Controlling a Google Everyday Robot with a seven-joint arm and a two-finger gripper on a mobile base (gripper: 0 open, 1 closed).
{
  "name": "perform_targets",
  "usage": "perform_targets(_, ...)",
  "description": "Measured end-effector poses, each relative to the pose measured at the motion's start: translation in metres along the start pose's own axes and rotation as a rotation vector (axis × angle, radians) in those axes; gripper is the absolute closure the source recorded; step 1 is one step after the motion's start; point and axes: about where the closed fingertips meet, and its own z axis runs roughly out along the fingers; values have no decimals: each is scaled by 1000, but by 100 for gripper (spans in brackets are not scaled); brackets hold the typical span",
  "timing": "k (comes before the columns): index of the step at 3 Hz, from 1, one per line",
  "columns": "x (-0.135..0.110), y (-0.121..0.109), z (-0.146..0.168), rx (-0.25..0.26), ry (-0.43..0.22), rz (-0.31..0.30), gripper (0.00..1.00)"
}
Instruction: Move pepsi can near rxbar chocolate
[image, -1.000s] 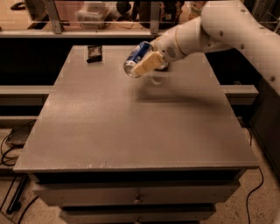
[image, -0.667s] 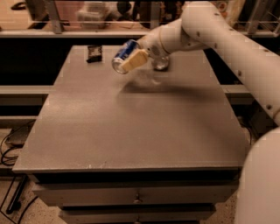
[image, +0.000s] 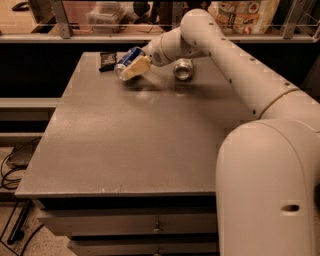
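Observation:
The pepsi can (image: 127, 60), dark blue with a silver end, is tilted on its side in my gripper (image: 133, 65), which is half open and opening at the far left part of the grey table (image: 130, 145), just above the surface. The rxbar chocolate (image: 107, 61), a small flat black wrapped bar, lies at the table's far left corner, a short way left of the can. My white arm reaches in from the right.
A plain silver can (image: 183, 69) lies on its side at the far middle of the table, behind my forearm. A railing and shelf with packages stand behind the table. Drawers sit under the front edge. Cables lie on the floor at left.
My gripper has carried the pepsi can leftward and toward the far corner, closer to the black bar. The silver can, earlier hidden behind the gripper, now shows.

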Motion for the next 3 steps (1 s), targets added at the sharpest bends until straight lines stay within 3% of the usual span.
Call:
perform_targets(1,1,1,21,-22,8,11,27)
perform_targets(2,0,15,27,-91,16,27,4)
perform_targets(3,1,17,28,-102,22,26,0)
